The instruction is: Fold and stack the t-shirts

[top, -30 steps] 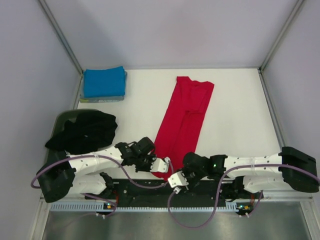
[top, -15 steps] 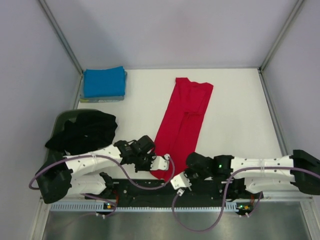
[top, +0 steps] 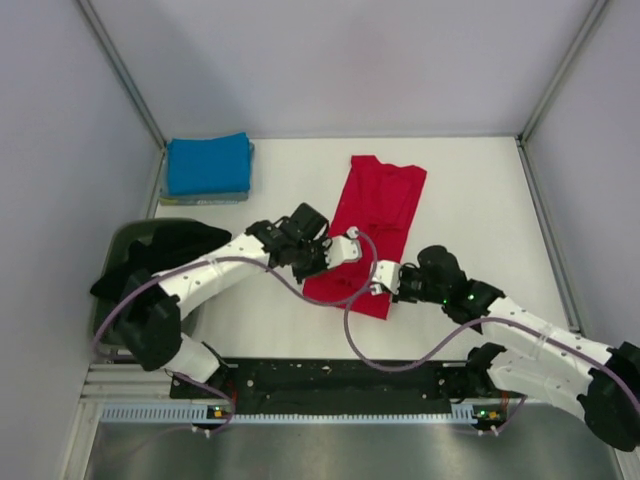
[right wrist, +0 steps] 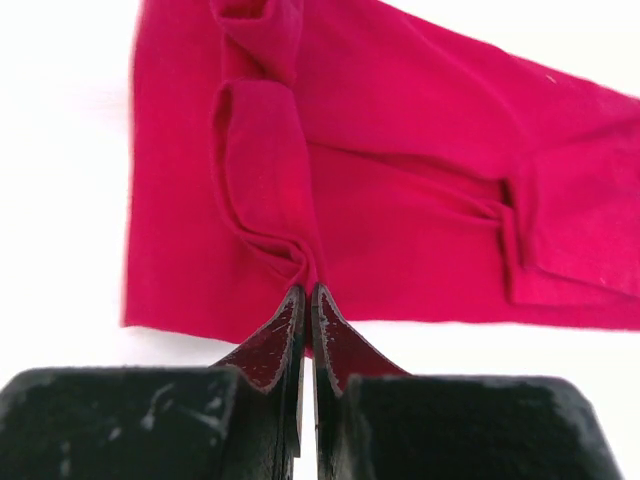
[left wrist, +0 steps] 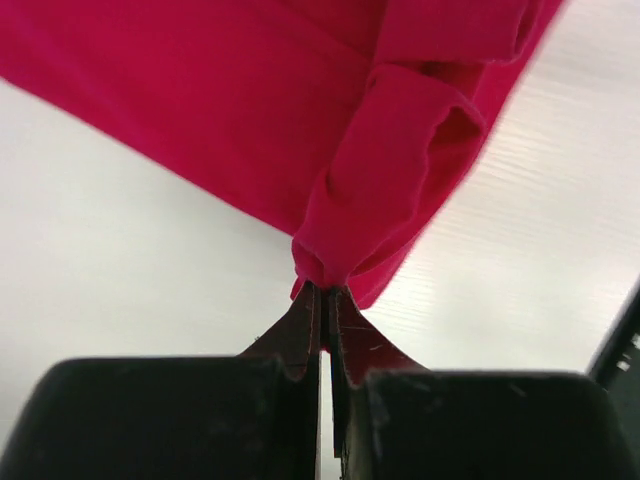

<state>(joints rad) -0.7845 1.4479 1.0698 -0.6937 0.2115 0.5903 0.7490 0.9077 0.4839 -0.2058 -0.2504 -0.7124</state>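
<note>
The left gripper [top: 345,243] and the right gripper [top: 383,277] each pinch a red shirt [top: 378,200] at the middle of a white table [top: 480,200]. The shirt is folded into a long, narrow strip and lies slantwise. Its collar end points toward the far edge and its lower end toward the robot's bases. The left gripper reaches in from the left and meets the strip's left edge about halfway along. The right gripper comes in from the near right and meets the right edge slightly closer to the bases.

From the left wrist, the left gripper's [left wrist: 325,295] jaws are pressed together on a bunched fold of the red cloth, which balloons out just past the tips. More of the shirt stretches away over the pale table surface behind it. From the right wrist, the right gripper's [right wrist: 307,295] jaws are likewise clamped tight on a puckered ridge of cloth at the near edge. The rest of the shirt is spread mostly flat beyond, creased where the layers overlap.

A blue shirt [top: 207,163] sits folded in a neat rectangle at the table's far left corner, well apart from the red one. A black shirt [top: 165,262] lies crumpled in a heap over a dark green tub [top: 118,232] at the left edge.
</note>
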